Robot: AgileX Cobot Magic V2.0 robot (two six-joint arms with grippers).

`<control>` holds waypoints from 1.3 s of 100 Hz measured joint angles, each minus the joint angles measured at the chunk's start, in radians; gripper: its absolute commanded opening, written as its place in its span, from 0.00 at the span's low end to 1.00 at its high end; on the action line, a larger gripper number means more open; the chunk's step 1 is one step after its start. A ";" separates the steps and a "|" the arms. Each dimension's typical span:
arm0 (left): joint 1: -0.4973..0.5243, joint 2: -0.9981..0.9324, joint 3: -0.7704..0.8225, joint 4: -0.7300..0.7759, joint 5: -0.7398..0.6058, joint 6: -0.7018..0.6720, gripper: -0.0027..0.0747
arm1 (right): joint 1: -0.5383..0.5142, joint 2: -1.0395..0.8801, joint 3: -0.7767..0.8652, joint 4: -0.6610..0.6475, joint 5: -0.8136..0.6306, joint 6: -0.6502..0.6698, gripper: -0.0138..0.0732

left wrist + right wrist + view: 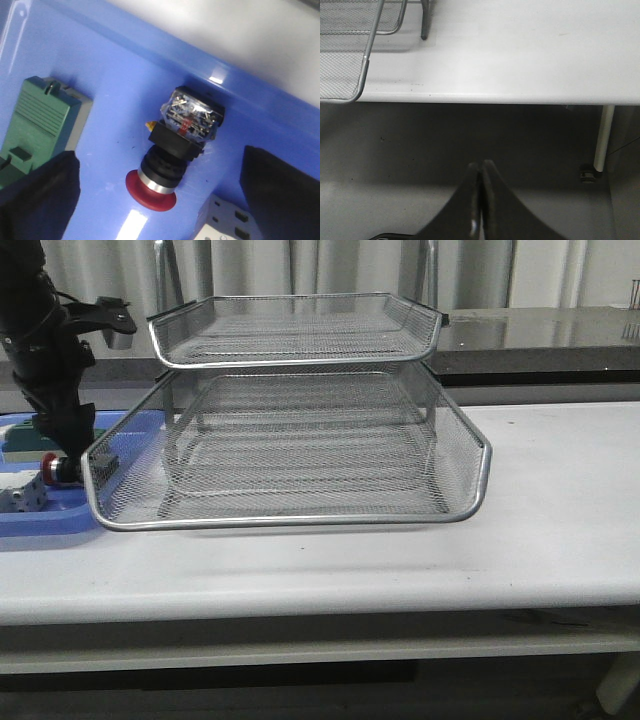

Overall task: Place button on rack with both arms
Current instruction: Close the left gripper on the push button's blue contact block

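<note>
Worktop (560, 540) of plain white fills the middle of the front view, with pale curtains and a dark counter ledge across the upper part of the frame. Below its front edge the right wrist view shows grey floor and one white leg (604, 137) of the worktop at the right.

At centre stands the rack (300, 455), silver wire mesh in stacked tiers; the trays that can be seen hold nothing. Its corner and one thin foot appear at the upper left of the right wrist view. Just left of it, at the left edge of the front view, lies a flat blue tray (60, 515). In this tray rests the button (172, 150), on its side, red cap toward the lower part of the left wrist view and the clear-topped black body higher up. A green block (42, 120) lies at the left of that view, apart from the button, and a white block (227, 222) sits at the lower right, near the cap.

Left arm (45, 360) comes down from the upper left of the front view over the blue tray. Its left pincer (160, 197) is released, the two dark fingers (40, 200) spread wide on either side of the button without touching it. Right pincer (481, 200) is clenched on nothing, fingers pressed together, hanging over the floor in front of the worktop edge.
</note>
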 measured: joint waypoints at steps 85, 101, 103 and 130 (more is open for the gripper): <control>0.000 0.102 -0.023 0.019 -0.060 0.012 0.83 | 0.000 0.000 0.000 -0.002 0.000 0.000 0.08; 0.000 0.103 -0.025 0.019 -0.062 0.012 0.77 | 0.000 0.000 0.000 -0.002 0.000 0.000 0.08; 0.000 0.103 -0.025 0.019 -0.062 0.012 0.76 | 0.000 0.000 0.000 -0.002 0.000 0.000 0.08; 0.000 0.108 -0.025 0.019 -0.060 0.012 0.28 | 0.000 0.000 0.000 -0.002 0.000 0.000 0.08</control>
